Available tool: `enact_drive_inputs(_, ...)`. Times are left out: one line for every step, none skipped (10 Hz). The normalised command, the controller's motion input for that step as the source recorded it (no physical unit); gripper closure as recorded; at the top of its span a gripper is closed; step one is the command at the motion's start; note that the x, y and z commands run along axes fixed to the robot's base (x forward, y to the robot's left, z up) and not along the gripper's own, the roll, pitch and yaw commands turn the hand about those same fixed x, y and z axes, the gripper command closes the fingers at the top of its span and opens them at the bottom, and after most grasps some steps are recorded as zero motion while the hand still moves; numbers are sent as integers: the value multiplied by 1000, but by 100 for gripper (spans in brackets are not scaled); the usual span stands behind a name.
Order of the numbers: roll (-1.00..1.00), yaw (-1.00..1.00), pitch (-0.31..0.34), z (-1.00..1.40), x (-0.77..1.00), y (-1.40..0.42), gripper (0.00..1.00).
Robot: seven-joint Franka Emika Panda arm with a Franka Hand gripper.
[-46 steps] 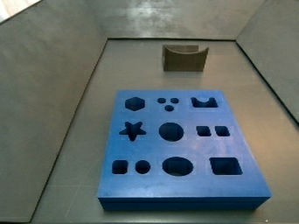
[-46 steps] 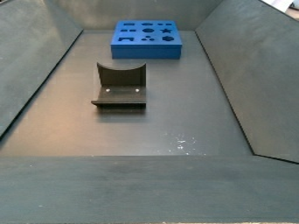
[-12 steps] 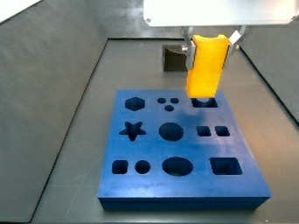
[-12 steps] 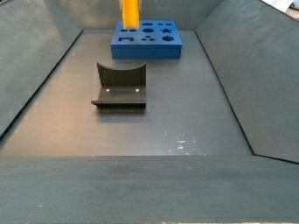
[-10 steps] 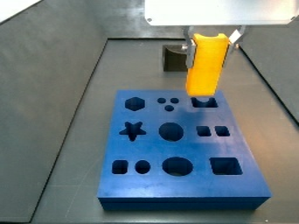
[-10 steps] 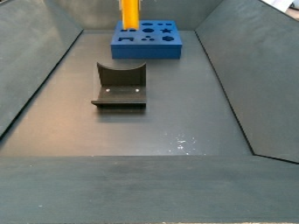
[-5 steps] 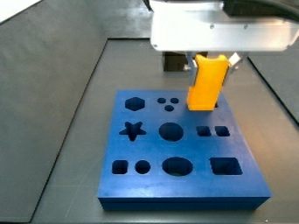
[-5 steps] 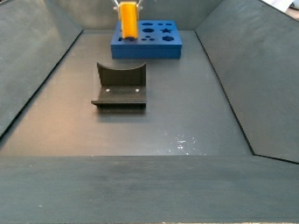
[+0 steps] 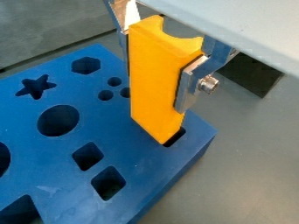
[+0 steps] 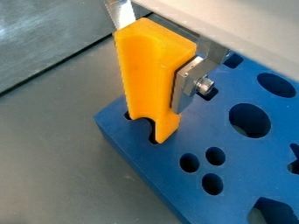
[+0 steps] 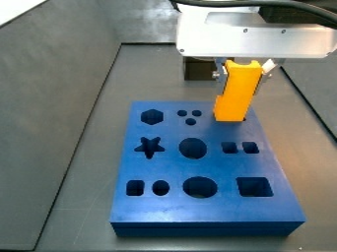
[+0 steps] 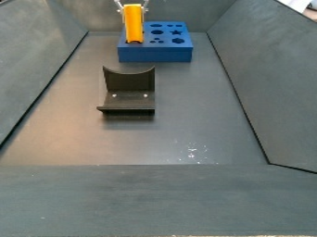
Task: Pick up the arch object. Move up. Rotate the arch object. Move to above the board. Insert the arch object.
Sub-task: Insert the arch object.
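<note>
One arch object [image 11: 237,91] stands upright, its lower end at the mouth of the arch notch in a corner of the one blue board [image 11: 204,197], lined up, I'd say, for the insertion. The gripper [image 9: 160,52], directly above that corner, has its silver fingers [image 9: 193,77] clamped on the block's flanks. One dark fixture [image 12: 126,93] sits well apart on the floor.

Smooth, matt yellow-orange plastic on the arch object [image 9: 158,79], clamped over the board's corner by the gripper [image 9: 163,54] with bare silver metal fingers [image 9: 193,80]. Matt blue, faintly grainy board [image 11: 171,197]. Dull dark fixture [image 12: 128,91] on a faintly shiny grey floor [image 12: 148,139].
</note>
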Motion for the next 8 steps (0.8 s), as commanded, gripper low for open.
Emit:
enact_drive_inputs(77, -54, 36, -631, 731, 0, 100)
enact_drive_inputs(63, -120, 0, -731, 494, 40, 100)
enact_drive_inputs(0, -309, -149, -854, 311, 0, 100)
enact_drive_inputs(-14, -383, -167, -846, 351, -54, 100)
enact_drive_inputs(0, -543, -130, -897, 414, -31, 100)
enact_drive_inputs(-67, -454, -180, -743, 286, 0, 100)
enact_drive_inputs(-169, -203, -277, -511, 131, 51, 100)
enact_drive_inputs(-187, -126, -321, -426, 0, 137, 100)
